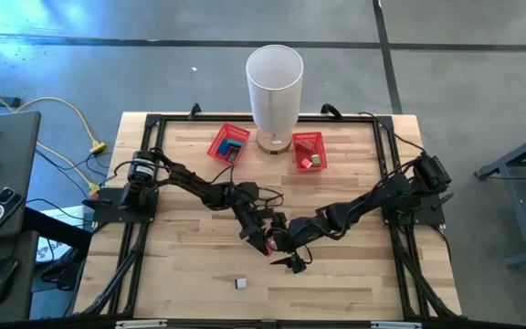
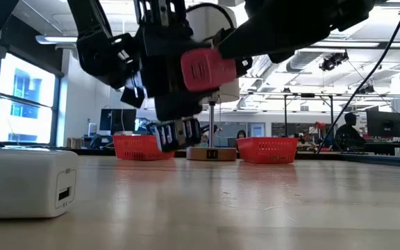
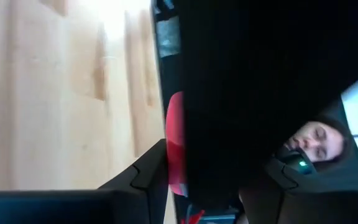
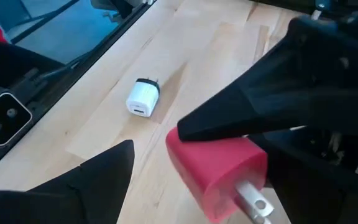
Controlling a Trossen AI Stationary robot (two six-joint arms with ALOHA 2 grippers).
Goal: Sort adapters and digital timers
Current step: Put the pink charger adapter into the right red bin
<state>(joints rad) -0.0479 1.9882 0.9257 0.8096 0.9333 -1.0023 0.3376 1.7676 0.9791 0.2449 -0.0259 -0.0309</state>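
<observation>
A red adapter [image 4: 219, 171] with metal prongs hangs above the table's middle, with my left gripper [image 1: 263, 236] shut on it. My right gripper [image 4: 204, 168] comes in from the right and is open, with a finger [image 4: 98, 180] standing off to one side of the adapter. A white adapter [image 4: 143, 98] lies flat on the table [image 1: 190, 274] toward the near edge. In the low view the red adapter [image 2: 207, 69] is well above the wood and the white adapter [image 2: 26, 184] is close by. No digital timer can be made out. My left gripper pinches the red adapter's body [image 3: 175, 140] between its two fingers, one finger [image 4: 247, 118] lying over the upper face. The prongs [image 4: 253, 199] stick out free at the end away from it. The adapter hangs clear of the table.
Two red baskets [image 1: 229, 144] [image 1: 309, 151] stand at the far edge on either side of a white cylinder on a wooden base [image 1: 274, 87]. Both arms crowd the table's middle. Bare wood lies to the near left and near right. A person [image 3: 316, 140] is in the room beyond.
</observation>
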